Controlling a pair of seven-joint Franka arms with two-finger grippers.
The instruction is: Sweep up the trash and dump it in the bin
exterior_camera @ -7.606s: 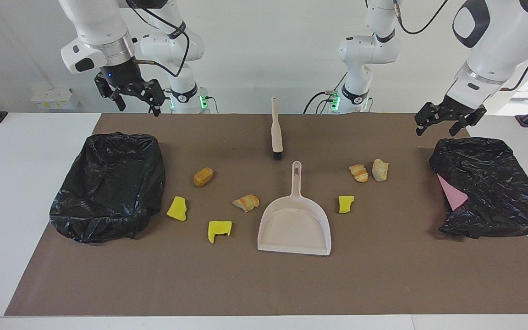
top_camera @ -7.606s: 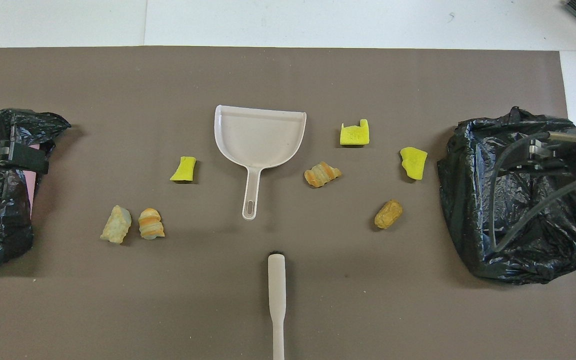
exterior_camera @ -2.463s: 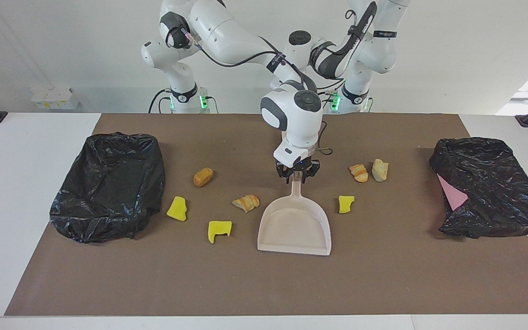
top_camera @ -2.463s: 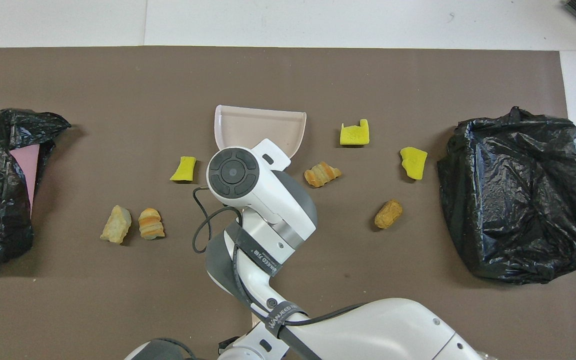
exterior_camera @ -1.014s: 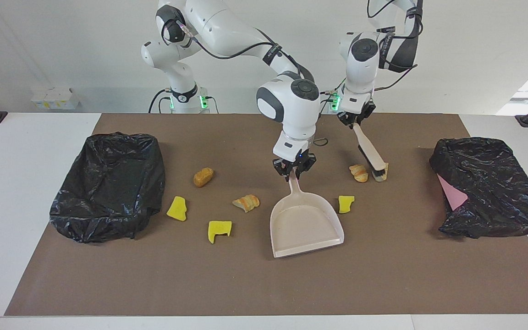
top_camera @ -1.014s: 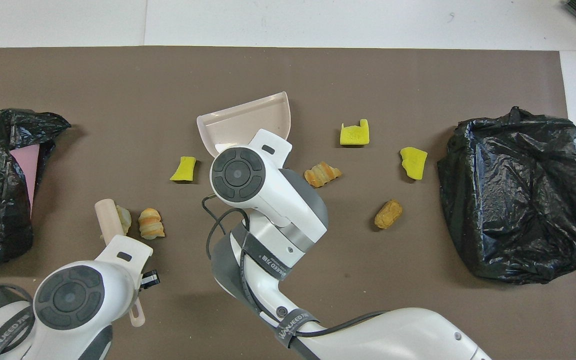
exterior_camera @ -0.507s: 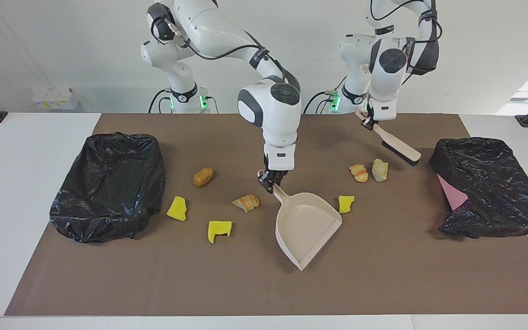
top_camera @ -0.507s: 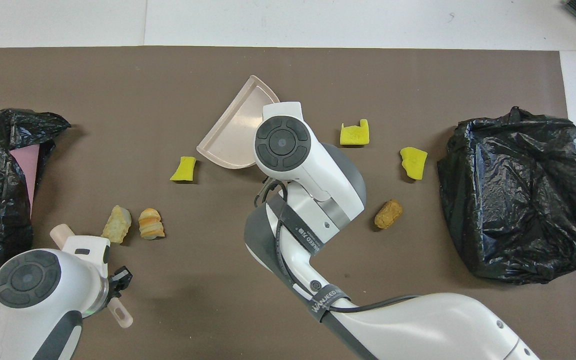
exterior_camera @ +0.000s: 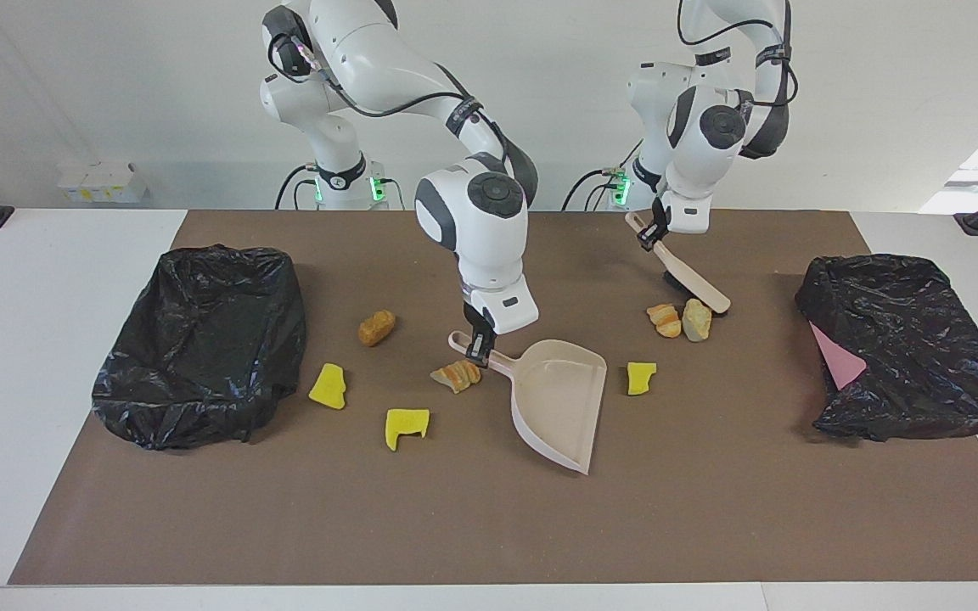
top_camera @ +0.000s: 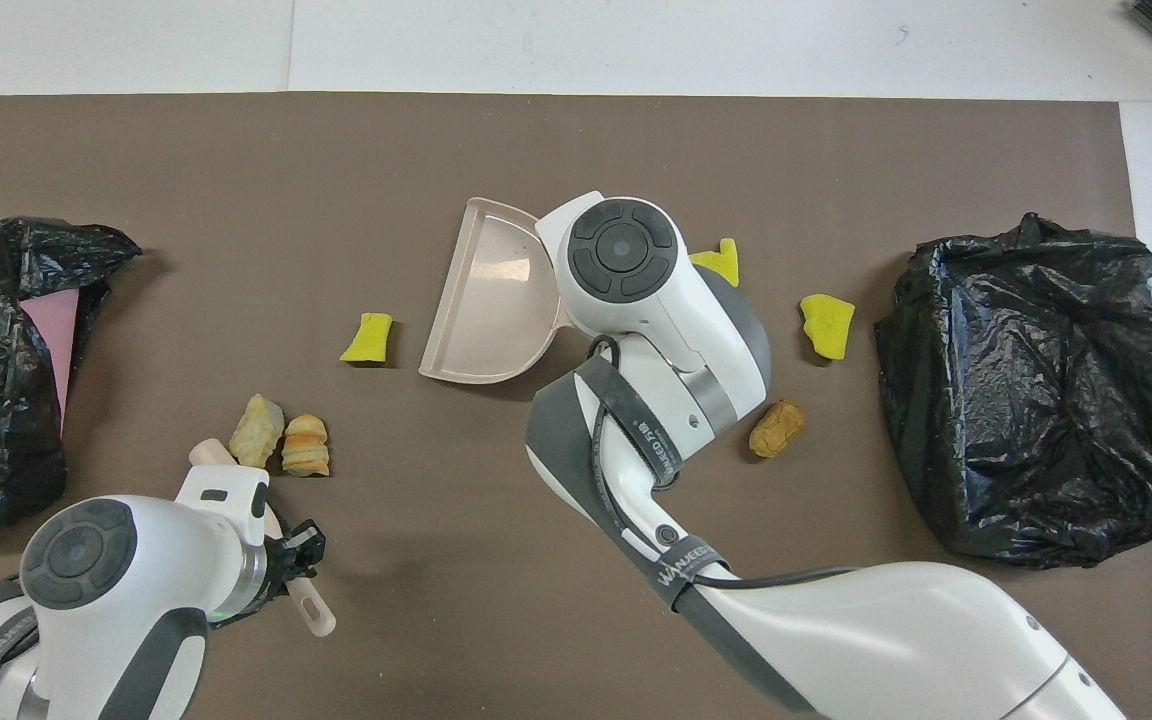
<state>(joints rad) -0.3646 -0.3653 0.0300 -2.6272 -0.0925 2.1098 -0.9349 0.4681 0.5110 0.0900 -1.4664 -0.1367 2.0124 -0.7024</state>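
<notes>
My right gripper is shut on the handle of the beige dustpan, whose open mouth faces the left arm's end of the table, near a yellow sponge piece. A striped bread chunk lies beside the handle. My left gripper is shut on the beige brush, and the bristle end touches a pale chunk next to a striped chunk. Two yellow pieces and a brown nugget lie toward the right arm's end. The right gripper is hidden in the overhead view.
A black bag-lined bin sits at the right arm's end of the brown mat. A second bag-lined bin with a pink sheet inside sits at the left arm's end. White tabletop borders the mat.
The dustpan has swung round, its mouth now toward the left arm's end, and its handle moved toward the right arm's end. The brush swept sideways into the pale chunk, nudging it against the striped one.
</notes>
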